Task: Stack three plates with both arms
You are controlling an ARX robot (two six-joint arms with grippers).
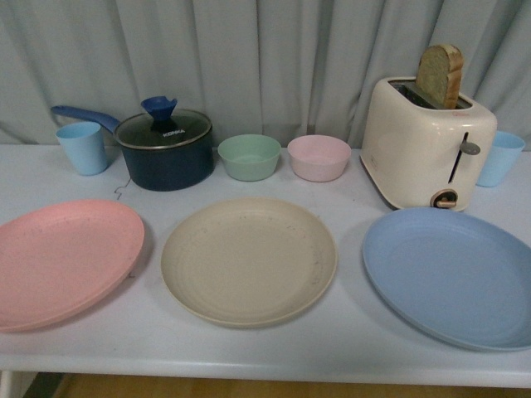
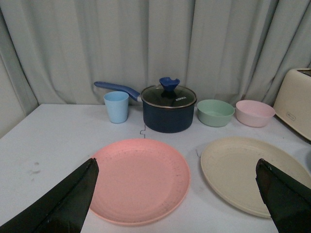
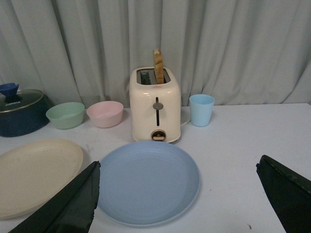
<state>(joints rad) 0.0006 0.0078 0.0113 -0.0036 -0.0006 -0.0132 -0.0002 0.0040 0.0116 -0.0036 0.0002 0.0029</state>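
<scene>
Three plates lie in a row on the white table, apart from one another. In the front view the pink plate (image 1: 62, 261) is at the left, the beige plate (image 1: 249, 259) in the middle, the blue plate (image 1: 456, 276) at the right. Neither arm shows in the front view. My left gripper (image 2: 177, 177) is open and empty, raised before the pink plate (image 2: 138, 179), with the beige plate (image 2: 243, 172) beside it. My right gripper (image 3: 177, 177) is open and empty, before the blue plate (image 3: 148, 180); the beige plate's edge (image 3: 34, 174) also shows there.
Along the back stand a light blue cup (image 1: 83, 148), a dark blue lidded saucepan (image 1: 164, 148), a green bowl (image 1: 249, 157), a pink bowl (image 1: 319, 157), a cream toaster (image 1: 425, 145) with a bread slice, and another blue cup (image 1: 502, 157). A grey curtain hangs behind.
</scene>
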